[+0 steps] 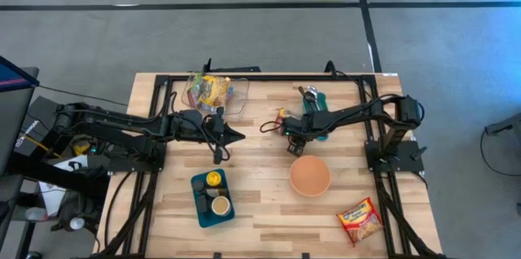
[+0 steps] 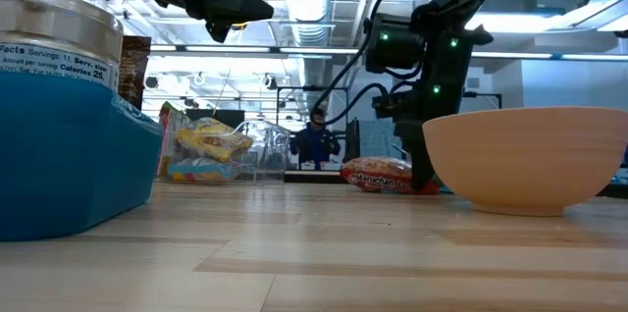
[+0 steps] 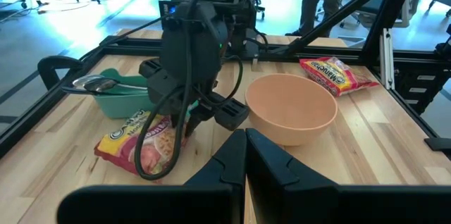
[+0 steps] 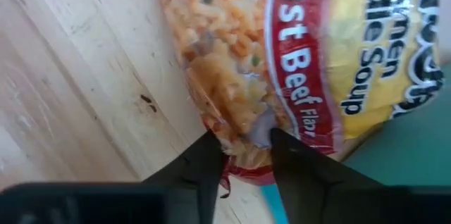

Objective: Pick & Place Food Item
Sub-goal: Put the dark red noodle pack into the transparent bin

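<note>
Your right gripper (image 3: 201,108) is reaching down at the back middle of the wooden surface (image 1: 269,210), and its two dark fingers (image 4: 299,157) are closing around the edge of a ramen noodle packet (image 4: 282,55), the wrapper sitting between them in the right wrist view. That packet (image 3: 141,139) is lying flat on the surface, just beside a teal dish (image 3: 123,97) holding a metal spoon (image 3: 91,82), and its printed face is reading roast beef flavor. You are seeing the packet touching the wood along its length, so it is not clear of the surface. Just in front of your right gripper, a tan bowl (image 1: 310,176) is standing upright, near the packet but apart from it. A second ramen packet (image 1: 360,219) is lying near the front right corner, well apart from the bowl. Your left gripper (image 1: 230,136) is hovering above the surface left of centre, pointing toward the right arm, with its fingers (image 3: 275,164) pressed together and holding nothing. In front of it a blue tray (image 1: 212,198) is carrying two small round tubs. At the back left, a clear container (image 1: 213,90) is holding more yellow packets. In the low view a person (image 2: 316,140) is sitting far behind the surface.
</note>
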You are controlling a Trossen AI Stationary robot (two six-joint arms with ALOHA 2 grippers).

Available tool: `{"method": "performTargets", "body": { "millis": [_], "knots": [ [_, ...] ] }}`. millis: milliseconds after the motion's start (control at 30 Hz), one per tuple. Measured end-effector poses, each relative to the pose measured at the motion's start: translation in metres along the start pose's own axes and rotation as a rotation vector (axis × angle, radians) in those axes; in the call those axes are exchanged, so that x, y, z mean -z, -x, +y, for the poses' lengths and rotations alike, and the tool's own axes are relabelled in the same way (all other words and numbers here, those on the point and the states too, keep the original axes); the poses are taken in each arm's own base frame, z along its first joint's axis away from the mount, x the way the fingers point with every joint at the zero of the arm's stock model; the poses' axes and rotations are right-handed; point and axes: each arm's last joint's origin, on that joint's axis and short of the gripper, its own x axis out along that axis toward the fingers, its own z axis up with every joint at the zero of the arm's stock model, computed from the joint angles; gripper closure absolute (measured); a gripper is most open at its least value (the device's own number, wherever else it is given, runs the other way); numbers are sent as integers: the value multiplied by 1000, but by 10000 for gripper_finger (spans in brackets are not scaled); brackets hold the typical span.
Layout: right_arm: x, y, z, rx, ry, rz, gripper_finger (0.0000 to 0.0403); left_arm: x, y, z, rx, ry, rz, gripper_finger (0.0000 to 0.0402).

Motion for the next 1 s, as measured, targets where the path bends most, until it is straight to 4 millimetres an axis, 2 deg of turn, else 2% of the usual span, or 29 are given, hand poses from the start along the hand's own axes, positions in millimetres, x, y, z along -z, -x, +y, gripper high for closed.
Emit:
{"method": "performTargets", "body": {
  "millis": [200,533,1000],
  "knots": [
    [0,0,1,-2,4,-1,342,0,0,0,0,0,0,399],
    [0,7,-1,-12,0,-16,397,0,0,0,0,0,0,399],
    [0,78,-21,-94,-65,-239,401,0,0,0,0,-3,0,399]
  ]
}}
